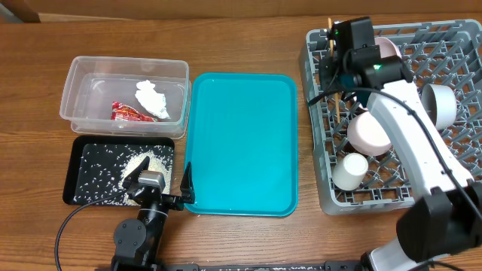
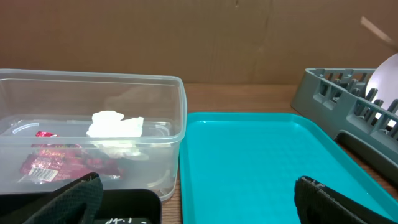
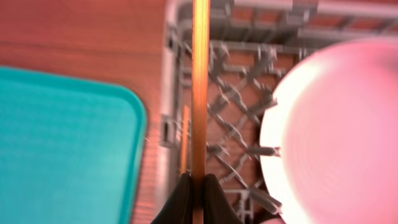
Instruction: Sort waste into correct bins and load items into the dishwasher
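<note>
The task looked nearly done: the waste lay in its bins, the dishes sat in the rack (image 1: 343,203), and only the chopsticks seemed left to place.

The rack, at the right, held a white bowl (image 1: 369,132) near its middle, a second bowl (image 1: 440,104) on its side further right, the plate (image 1: 388,49) partly hidden at the back, and a cup (image 1: 351,172) mouth-down near the front. Over the rack's back-left corner the right gripper (image 3: 198,190) was pinched tight on a chopstick (image 3: 200,74), which ran out over the lattice just inside the wall.

The teal tray (image 1: 241,143) in the middle carried nothing.

The tub (image 1: 94,90) at the back left held the tissue (image 1: 153,99) and, touching it, the wrapper (image 1: 128,113).

The black tray (image 1: 83,147) in front of the tub held the rice (image 1: 139,164), heaped at its near right and scattered elsewhere.

The left gripper (image 2: 202,208) hung spread wide and empty at the near edge, between the black tray and the teal one.
</note>
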{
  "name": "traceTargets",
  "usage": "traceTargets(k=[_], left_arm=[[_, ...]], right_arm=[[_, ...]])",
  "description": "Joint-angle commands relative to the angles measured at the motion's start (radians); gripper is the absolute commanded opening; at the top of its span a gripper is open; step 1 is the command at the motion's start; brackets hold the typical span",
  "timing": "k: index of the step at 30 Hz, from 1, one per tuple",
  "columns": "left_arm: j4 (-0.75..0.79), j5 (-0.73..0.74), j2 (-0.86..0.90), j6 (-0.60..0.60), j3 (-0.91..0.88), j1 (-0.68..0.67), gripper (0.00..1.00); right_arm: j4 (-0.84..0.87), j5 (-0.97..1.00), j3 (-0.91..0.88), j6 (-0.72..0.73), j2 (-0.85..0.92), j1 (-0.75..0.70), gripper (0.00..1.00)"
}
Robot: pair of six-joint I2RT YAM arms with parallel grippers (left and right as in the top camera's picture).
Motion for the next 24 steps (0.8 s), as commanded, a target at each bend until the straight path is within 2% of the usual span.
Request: traceTargets(k=[1, 2, 3, 6, 8, 13, 14, 15, 24], left_arm=[[0.004, 0.014, -0.010, 0.011, -0.007, 0.007, 1.00], [0.004, 0.014, -0.010, 0.011, -0.007, 0.007, 1.00], [0.004, 0.014, -0.010, 0.011, -0.007, 0.007, 1.00], [0.004, 0.014, -0.010, 0.011, -0.007, 0.007, 1.00], [0.004, 0.014, -0.010, 0.011, -0.007, 0.007, 1.00], [0.004, 0.014, -0.010, 0.011, -0.007, 0.007, 1.00], [0.004, 0.014, -0.010, 0.011, -0.007, 0.007, 1.00], [0.004, 0.014, -0.010, 0.011, -0.007, 0.007, 1.00], [0.004, 0.014, -0.010, 0.011, -0.007, 0.007, 1.00]], right_arm=[[-0.029, -0.039, -0.010, -0.050, 0.058, 0.000, 0.09], [-0.049, -0.039, -0.010, -0.036, 0.064, 0.003, 0.24], [-0.056, -0.039, -0.008, -0.014, 0.061, 0.007, 0.29], [-0.090, -0.051, 0.008, 0.053, 0.018, 0.020, 0.36], [-0.115, -0.127, 0.012, 0.068, -0.049, 0.036, 0.40], [-0.158, -0.237, 0.012, 0.069, -0.251, 0.086, 0.58], [-0.167, -0.253, 0.012, 0.069, -0.300, 0.102, 0.70], [-0.180, -0.271, 0.012, 0.069, -0.349, 0.119, 1.00], [-0.270, -0.294, 0.012, 0.069, -0.661, 0.208, 1.00]])
